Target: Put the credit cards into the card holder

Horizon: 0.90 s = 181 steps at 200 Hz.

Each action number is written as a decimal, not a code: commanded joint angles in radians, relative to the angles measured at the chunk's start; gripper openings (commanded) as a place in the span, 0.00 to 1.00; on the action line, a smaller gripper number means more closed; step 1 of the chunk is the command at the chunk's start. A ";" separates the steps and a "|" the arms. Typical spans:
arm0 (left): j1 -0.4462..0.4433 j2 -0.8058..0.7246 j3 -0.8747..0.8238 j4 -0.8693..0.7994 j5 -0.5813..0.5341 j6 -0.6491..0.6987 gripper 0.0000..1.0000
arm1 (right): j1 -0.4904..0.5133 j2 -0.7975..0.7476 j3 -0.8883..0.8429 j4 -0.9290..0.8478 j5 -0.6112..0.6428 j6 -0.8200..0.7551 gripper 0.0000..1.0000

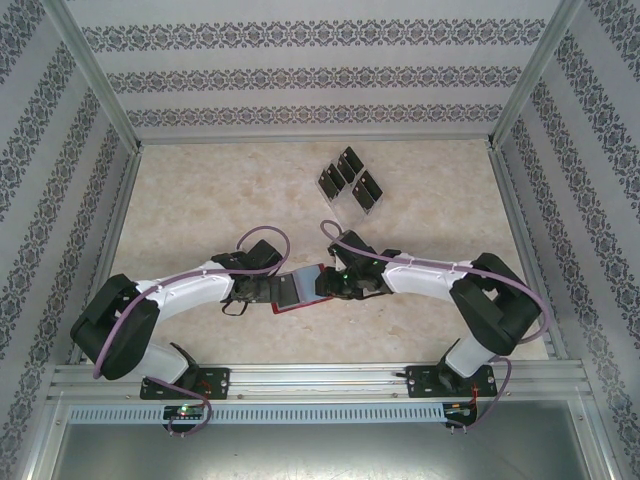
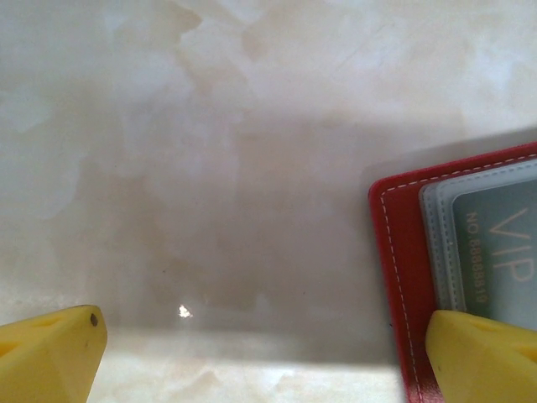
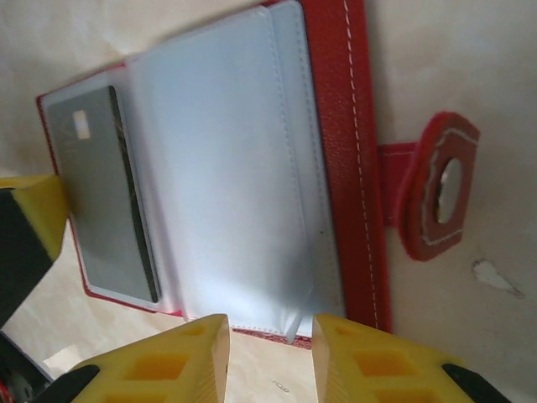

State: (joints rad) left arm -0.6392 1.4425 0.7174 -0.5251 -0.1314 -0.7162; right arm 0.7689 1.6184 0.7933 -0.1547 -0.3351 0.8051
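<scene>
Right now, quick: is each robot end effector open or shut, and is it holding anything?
Left end effector: open wide, holding nothing, one finger over the red card holder.
Right end effector: partly open, holding nothing, at the card holder's edge.

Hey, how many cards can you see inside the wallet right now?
1. A card sits pocketed at the wallet's end farthest from its snap tab; more may hide under the white sleeves.

Ahead of me a beige marbled table (image 1: 200, 200), a clear plastic slotted rack (image 1: 345, 207) standing toward its far middle, patterned wallpaper walls (image 1: 300, 75) on three sides, a silver metal rail (image 1: 320, 378) along the near edge, and a small white chip (image 3: 495, 277) on the tabletop.
</scene>
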 commanded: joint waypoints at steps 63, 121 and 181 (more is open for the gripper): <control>0.013 0.003 -0.023 0.030 0.009 -0.013 0.98 | 0.017 0.055 0.025 -0.018 0.025 0.011 0.22; 0.015 -0.004 -0.018 0.028 0.012 -0.011 0.99 | 0.017 0.024 0.030 -0.046 0.023 0.009 0.00; 0.032 -0.061 0.005 -0.008 0.006 -0.011 0.99 | 0.045 -0.043 0.069 -0.125 0.036 -0.006 0.00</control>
State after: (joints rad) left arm -0.6300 1.4254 0.7090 -0.5102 -0.1242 -0.7162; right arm 0.7898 1.6131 0.8215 -0.2260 -0.3210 0.8116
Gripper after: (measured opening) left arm 0.985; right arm 0.067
